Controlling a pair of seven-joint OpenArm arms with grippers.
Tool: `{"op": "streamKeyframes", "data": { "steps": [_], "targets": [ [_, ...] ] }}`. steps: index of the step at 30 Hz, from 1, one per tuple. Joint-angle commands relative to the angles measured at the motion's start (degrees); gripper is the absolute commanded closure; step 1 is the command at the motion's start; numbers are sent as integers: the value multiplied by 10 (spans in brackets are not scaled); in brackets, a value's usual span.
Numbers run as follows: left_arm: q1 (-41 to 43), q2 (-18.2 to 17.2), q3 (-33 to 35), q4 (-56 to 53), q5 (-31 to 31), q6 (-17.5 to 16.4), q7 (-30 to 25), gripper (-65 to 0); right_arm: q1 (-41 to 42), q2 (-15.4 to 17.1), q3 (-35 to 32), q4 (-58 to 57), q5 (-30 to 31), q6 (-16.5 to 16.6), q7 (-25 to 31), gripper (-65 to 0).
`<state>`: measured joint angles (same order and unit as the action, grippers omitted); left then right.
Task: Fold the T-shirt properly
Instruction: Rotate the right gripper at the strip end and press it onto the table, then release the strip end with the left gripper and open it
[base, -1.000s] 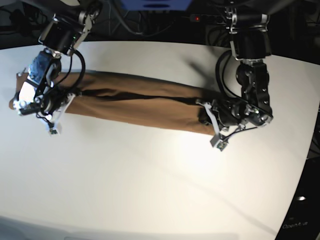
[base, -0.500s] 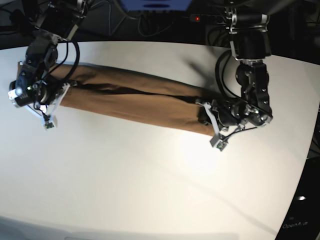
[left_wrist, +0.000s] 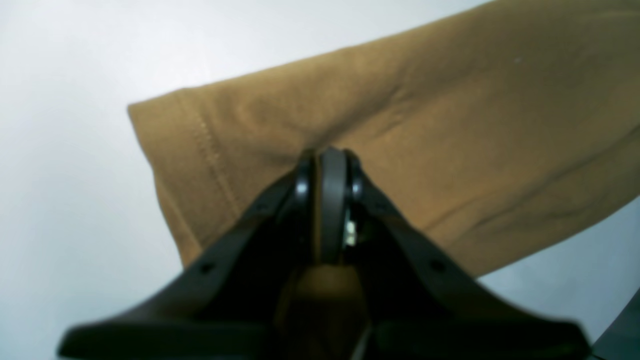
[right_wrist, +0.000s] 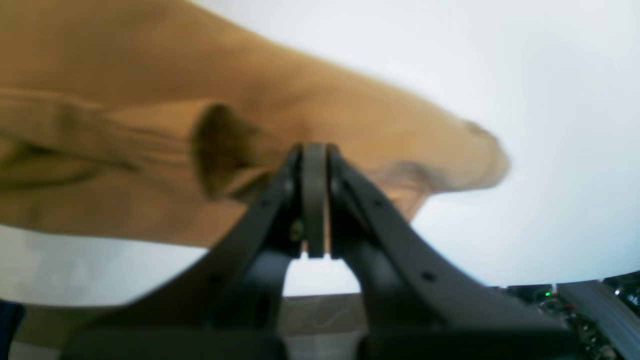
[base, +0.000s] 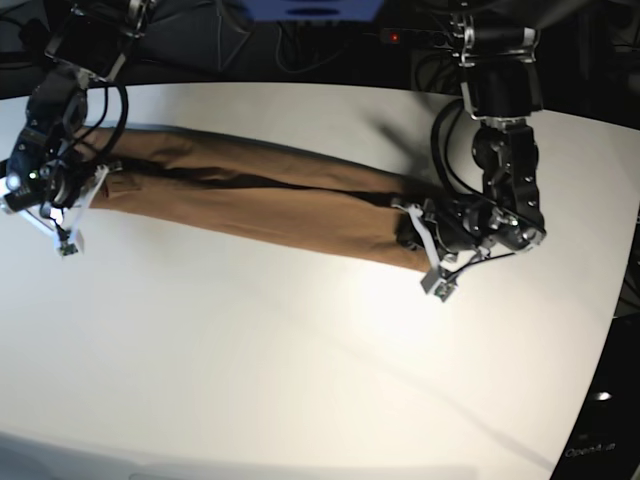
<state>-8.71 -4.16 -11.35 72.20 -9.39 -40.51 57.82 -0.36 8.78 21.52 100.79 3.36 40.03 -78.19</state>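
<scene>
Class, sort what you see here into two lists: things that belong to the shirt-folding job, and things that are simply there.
Belongs to the job:
T-shirt
left gripper
right gripper

Simply there:
white table
cables behind the table

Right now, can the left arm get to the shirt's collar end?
Probably not. The left gripper is shut on the T-shirt at its hem end; the opposite end is held by the right gripper.

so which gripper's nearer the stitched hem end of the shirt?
Left. Left gripper is shut on the T-shirt beside the hem; right gripper grips the opposite end.
</scene>
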Motion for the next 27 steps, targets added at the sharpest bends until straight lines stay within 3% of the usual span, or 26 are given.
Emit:
{"op": "streamKeyframes", "data": {
  "steps": [1,4,14,27],
  "targets": [
    [15,-4,2,-8,46,5,53,-26,6,13,2,-5,-2,0,9,-6],
    [24,-4,2,-6,46,5,53,-26,8,33,2,-60,-1,0,29,-6],
    [48,-5,-18,-2,48,5,57,-26,15,47,-5,-184,-1,0,145,-7],
    [66,1,-39,-2,45,5,59,-26,72,63,-43,-234,-1,0,149,-7]
  ]
}}
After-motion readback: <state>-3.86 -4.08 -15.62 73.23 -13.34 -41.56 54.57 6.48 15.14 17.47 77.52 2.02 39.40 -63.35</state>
